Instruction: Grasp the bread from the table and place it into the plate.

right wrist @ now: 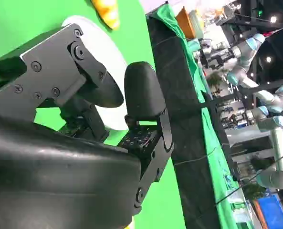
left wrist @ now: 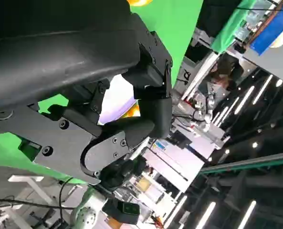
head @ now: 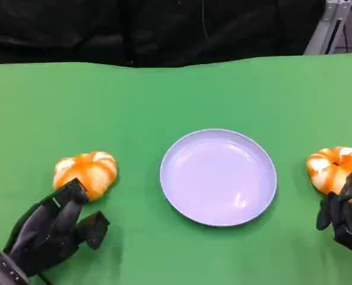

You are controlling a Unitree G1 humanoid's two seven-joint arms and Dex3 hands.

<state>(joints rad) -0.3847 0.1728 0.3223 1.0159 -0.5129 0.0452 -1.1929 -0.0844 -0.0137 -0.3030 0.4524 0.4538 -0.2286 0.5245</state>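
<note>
Nothing is placed yet: the plate (head: 218, 176) sits bare mid-table. My left hand (head: 52, 228), fingers apart and holding nothing, reaches the left bread (head: 85, 172). My right hand (head: 345, 212) seems to touch the right-edge bread (head: 333, 168); I cannot tell its grip.

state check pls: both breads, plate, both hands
left bread: on the table, left of the plate, not held; left hand's fingertips at its near edge.
right bread: on the table, right of the plate, not held; right hand just in front.
plate: upright, empty.
left hand: holds nothing, fingers apart.
right hand: holds nothing; finger pose unclear.
</note>
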